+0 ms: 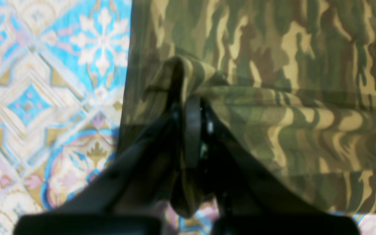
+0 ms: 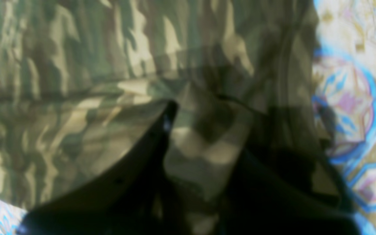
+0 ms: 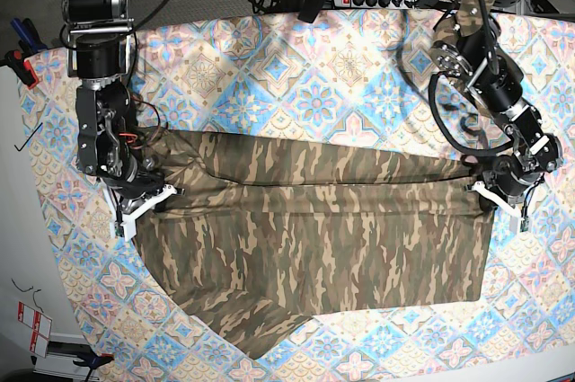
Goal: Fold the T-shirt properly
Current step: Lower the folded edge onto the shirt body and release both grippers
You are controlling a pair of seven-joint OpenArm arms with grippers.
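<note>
Both fingers pinching the T-shirt (image 3: 314, 247)

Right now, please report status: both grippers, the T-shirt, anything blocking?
Left gripper shut on T-shirt edge. Right gripper shut on opposite edge. Shirt stretched between them over tablecloth. Nothing blocking.

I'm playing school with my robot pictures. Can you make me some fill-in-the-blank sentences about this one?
1. The T-shirt has a ____ pattern.
2. The left gripper is shut on the ____.
3. The shirt lies on a patterned ____.
4. The number of grippers pinching cloth is ____.

Missing words: camouflage; T-shirt; tablecloth; two (the right gripper too).
</note>
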